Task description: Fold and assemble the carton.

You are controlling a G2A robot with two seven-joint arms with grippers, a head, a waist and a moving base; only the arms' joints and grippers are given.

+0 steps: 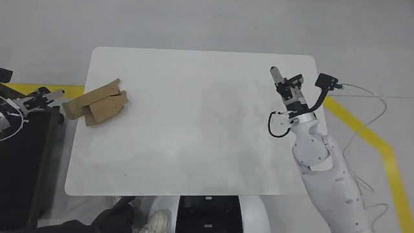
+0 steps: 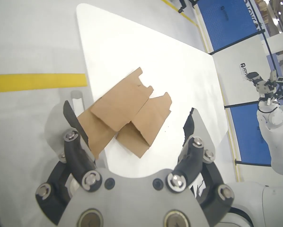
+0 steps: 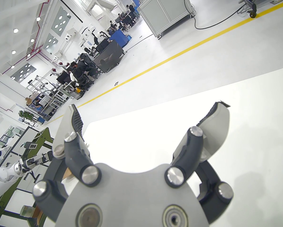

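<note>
The carton (image 1: 98,104) is a flattened brown cardboard blank with loose flaps, lying at the table's left edge with one corner hanging past it. In the left wrist view the carton (image 2: 129,112) lies just beyond my left gripper (image 2: 129,115), which is open and holds nothing. From above, the left gripper (image 1: 53,96) hovers off the table, left of the carton. My right gripper (image 1: 286,79) is over the table's far right part, far from the carton. In its own view the right gripper (image 3: 146,109) is open and empty above bare white tabletop.
The white table (image 1: 200,136) has rounded corners. A black cart (image 1: 19,162) stands left of it, under the left arm. Yellow floor tape (image 1: 362,126) runs along the right. Blue barrier panels (image 2: 229,17) stand beyond the table's right side.
</note>
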